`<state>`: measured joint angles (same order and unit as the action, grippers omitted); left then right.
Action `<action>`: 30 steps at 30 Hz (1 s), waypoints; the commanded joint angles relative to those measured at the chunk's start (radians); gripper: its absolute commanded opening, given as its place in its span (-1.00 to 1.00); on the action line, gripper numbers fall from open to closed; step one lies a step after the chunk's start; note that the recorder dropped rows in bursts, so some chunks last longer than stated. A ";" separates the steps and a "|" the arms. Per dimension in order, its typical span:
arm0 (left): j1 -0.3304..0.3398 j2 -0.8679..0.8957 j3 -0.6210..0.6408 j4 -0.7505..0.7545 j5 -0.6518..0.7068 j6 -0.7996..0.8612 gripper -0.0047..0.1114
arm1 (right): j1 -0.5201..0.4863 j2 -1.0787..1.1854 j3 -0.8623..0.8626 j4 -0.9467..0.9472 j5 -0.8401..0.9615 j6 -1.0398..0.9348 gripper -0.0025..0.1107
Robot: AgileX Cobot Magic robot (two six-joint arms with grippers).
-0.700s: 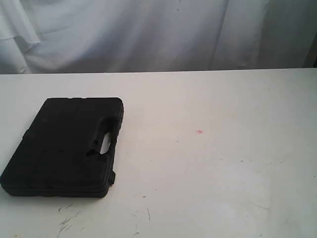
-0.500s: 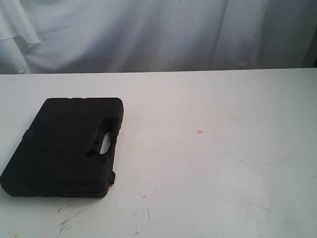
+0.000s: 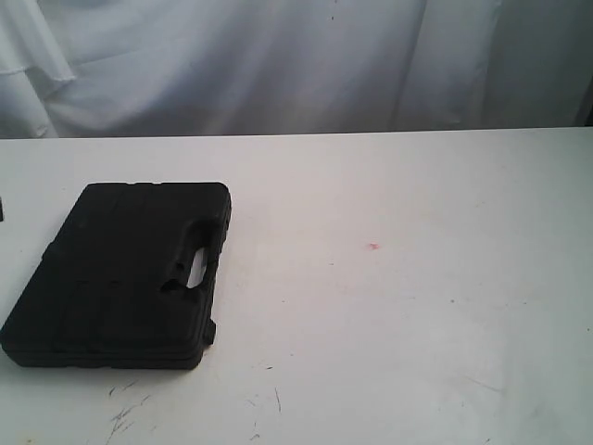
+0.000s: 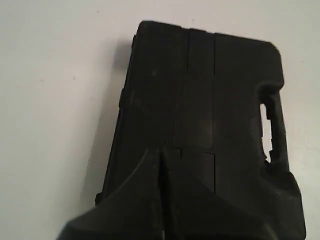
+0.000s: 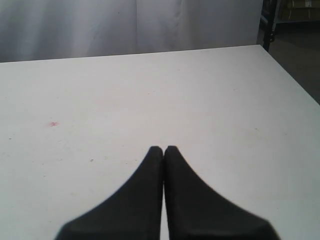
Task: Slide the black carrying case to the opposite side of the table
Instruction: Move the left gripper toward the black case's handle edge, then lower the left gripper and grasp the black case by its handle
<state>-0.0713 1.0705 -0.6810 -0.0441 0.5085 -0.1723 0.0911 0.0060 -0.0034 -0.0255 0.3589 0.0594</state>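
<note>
The black carrying case (image 3: 120, 273) lies flat on the left part of the white table (image 3: 398, 306), its handle slot (image 3: 195, 269) facing the middle. In the left wrist view the case (image 4: 210, 95) fills most of the picture, and my left gripper (image 4: 161, 150) hovers over it, shut, with nothing between its fingers. It does not touch the lid. In the exterior view only a dark sliver (image 3: 2, 211) shows at the left edge, beside the case. My right gripper (image 5: 164, 148) is shut and empty above bare tabletop (image 5: 150, 90), out of the exterior view.
A small pink spot (image 3: 373, 247) marks the table's middle, and dark scuffs (image 3: 125, 408) run near the front edge. A white curtain (image 3: 278, 56) hangs behind the far edge. In the right wrist view the table's edge (image 5: 292, 75) borders a dark floor.
A dark sliver has come into the exterior view at the left edge, beside the case. The case itself has not moved.
</note>
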 commanded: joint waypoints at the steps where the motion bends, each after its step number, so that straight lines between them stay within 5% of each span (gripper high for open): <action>1: 0.002 0.095 -0.011 -0.088 0.003 -0.009 -0.92 | -0.004 -0.006 0.003 0.008 -0.014 -0.005 -0.96; 4: 0.002 0.155 -0.028 -0.166 0.005 0.086 -0.92 | -0.004 -0.006 0.003 0.008 -0.014 -0.005 -0.96; 11: -0.014 0.329 -0.294 -0.201 0.294 0.128 -0.92 | -0.004 -0.006 0.003 0.008 -0.014 -0.005 -0.96; 30: -0.354 0.791 -0.742 -0.068 0.494 -0.092 -0.92 | -0.004 -0.006 0.003 0.008 -0.014 -0.005 -0.96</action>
<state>-0.3942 1.8093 -1.3666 -0.1309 0.9788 -0.2395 0.0911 0.0060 -0.0034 -0.0255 0.3568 0.0594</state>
